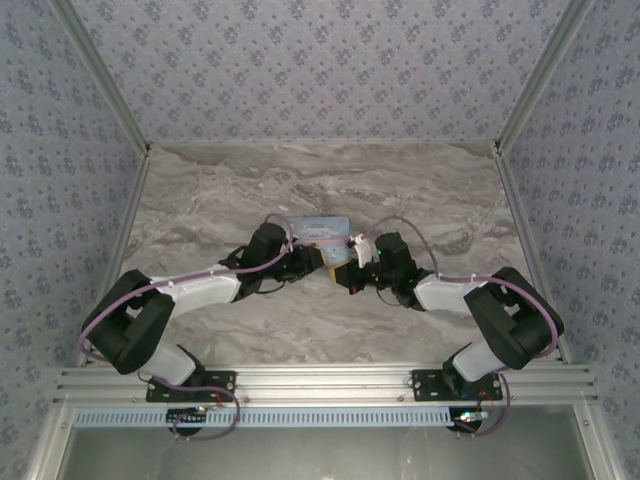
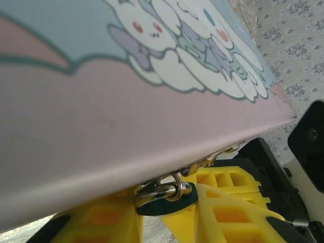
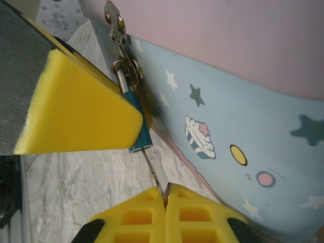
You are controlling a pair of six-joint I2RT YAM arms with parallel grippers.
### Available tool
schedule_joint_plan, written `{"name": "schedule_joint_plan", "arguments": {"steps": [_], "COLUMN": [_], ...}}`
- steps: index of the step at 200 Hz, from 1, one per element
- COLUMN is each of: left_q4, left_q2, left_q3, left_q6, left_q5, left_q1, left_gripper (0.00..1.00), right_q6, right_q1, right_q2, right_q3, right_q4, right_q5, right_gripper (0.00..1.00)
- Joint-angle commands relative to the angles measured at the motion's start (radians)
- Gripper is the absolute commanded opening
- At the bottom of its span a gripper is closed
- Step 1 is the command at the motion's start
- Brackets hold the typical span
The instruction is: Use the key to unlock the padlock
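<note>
Wallpaper [image 1: 320, 70] with small grey flowers encloses your marble table [image 1: 250, 320], where the pastel tin [image 1: 318, 226] lies mid-table, your left gripper [image 2: 166, 211] part open around the teal padlock [image 2: 171, 206] on its hasp [image 3: 114, 24], your right gripper [image 3: 166, 195] clamped on the key [image 3: 150, 163] seated in it.

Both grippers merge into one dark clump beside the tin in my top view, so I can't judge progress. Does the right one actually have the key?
Observer: Yes. In the right wrist view, the right gripper is shut on the key, a thin shaft pinched at its fingertips.
Operator: Is it at the padlock?
Observer: The key's far end meets the lower end of the padlock. I cannot tell how deep it sits.
Operator: And the left side?
Observer: In the left wrist view, the left gripper is part open around the padlock, which hangs by its shackle from the hasp on the tin.
</note>
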Motion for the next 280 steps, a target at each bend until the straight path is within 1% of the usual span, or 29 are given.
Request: {"name": "schedule_joint_plan", "arguments": {"steps": [1,58,71,94,111,144,197,242,280], "left_q4": [0.030,0.043,0.049,0.050,0.053,0.061,0.050,0.037,0.049], "left_q2": [-0.018,-0.018,-0.016,-0.011,-0.003,0.004,0.006,0.006,0.024], "left_q3": [0.031,0.030,0.030,0.032,0.032,0.033,0.033,0.032,0.031], "left_q6": [0.018,0.000,-0.003,0.002,0.013,0.011,0.021,0.040,0.039], "left_q5": [0.081,0.090,0.091,0.091,0.094,0.098,0.094,0.087,0.085], "left_q1": [-0.018,-0.017,-0.018,-0.018,-0.018,-0.018,-0.017,-0.018,-0.018], "left_gripper": [0.27,0.27,0.27,0.27,0.27,0.27,0.27,0.27,0.27], "right_q6": [-0.071,-0.110,-0.104,-0.080,-0.061,-0.005,0.017,0.035,0.012], "right_q1": [0.033,0.047,0.047,0.048,0.048,0.027,-0.007,-0.050,-0.047], "right_q2": [-0.039,-0.027,-0.022,-0.007,0.000,-0.012,-0.040,-0.064,-0.066], "right_q3": [0.062,0.069,0.072,0.099,0.114,0.116,0.131,0.111,0.123], "right_q4": [0.051,0.043,0.050,0.042,0.037,0.081,0.069,0.034,-0.046], "right_q5": [0.039,0.090,0.073,-0.019,-0.063,-0.092,-0.125,-0.167,-0.160], "right_gripper": [0.00,0.00,0.00,0.00,0.00,0.00,0.00,0.00,0.00]}}
